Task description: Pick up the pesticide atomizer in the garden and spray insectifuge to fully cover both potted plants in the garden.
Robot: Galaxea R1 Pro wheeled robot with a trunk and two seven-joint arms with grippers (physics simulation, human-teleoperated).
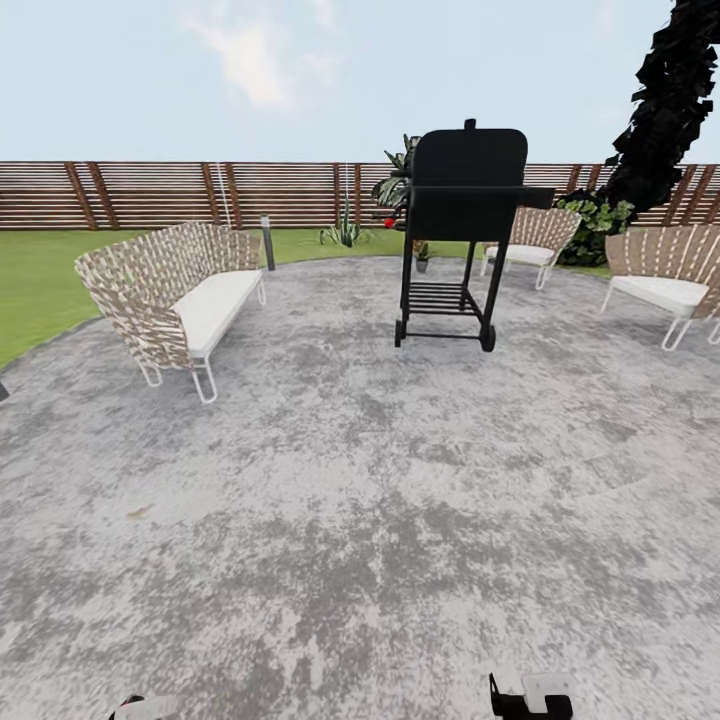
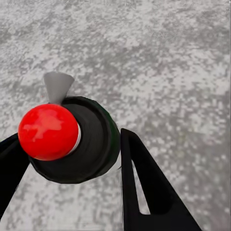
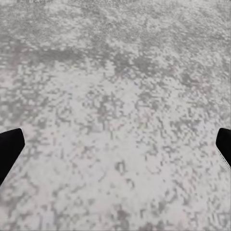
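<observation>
Here, left pincer (image 2: 72,163) gripping atomizer (image 2: 72,139), patio (image 1: 360,500) below

Ground: mottled grey paved patio (image 1: 360,500), lawn (image 1: 35,280) at left
Back: brown slat fence (image 1: 180,195)
Furniture: woven sofa (image 1: 175,300) left, black grill (image 1: 462,235) centre

Sofa (image 1: 180,300) left, grill (image 1: 462,230) ahead, chairs (image 1: 668,280) right — fence (image 1: 200,192) behind

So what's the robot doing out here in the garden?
The left gripper holds a dark sprayer with a round red cap and grey nozzle. The right gripper is open, over the mottled grey paved patio. Ahead stand a black wheeled barbecue grill and woven chairs; one small grey-potted plant sits beyond the grill, not yet reached.
</observation>
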